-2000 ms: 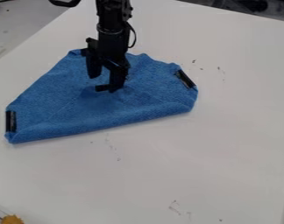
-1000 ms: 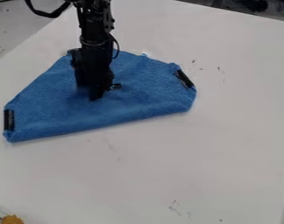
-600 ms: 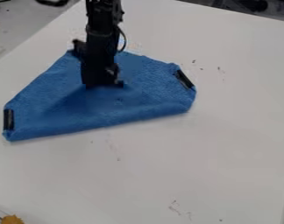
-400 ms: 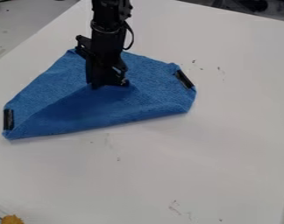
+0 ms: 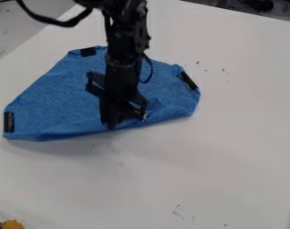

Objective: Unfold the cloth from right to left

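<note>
The black gripper [image 5: 123,123] hangs low over the near edge of the blue cloth [image 5: 70,94], right of that edge's middle, shut on the cloth's folded layer. Left of the gripper, the near edge is raised from the table and casts a shadow. Black patches mark the cloth's left, top and right corners. The arm covers part of the cloth's middle, and the gripped bit of fabric is hidden by the gripper.
Around the cloth is the white table [image 5: 201,170], its far edge at the top. A yellow-orange object [image 5: 12,224] sits in the bottom left corner, beside something black.
The gripper moved left, back right, then down toward the near edge. The cloth's layer came along with it. The top corner's black patch is now uncovered.
</note>
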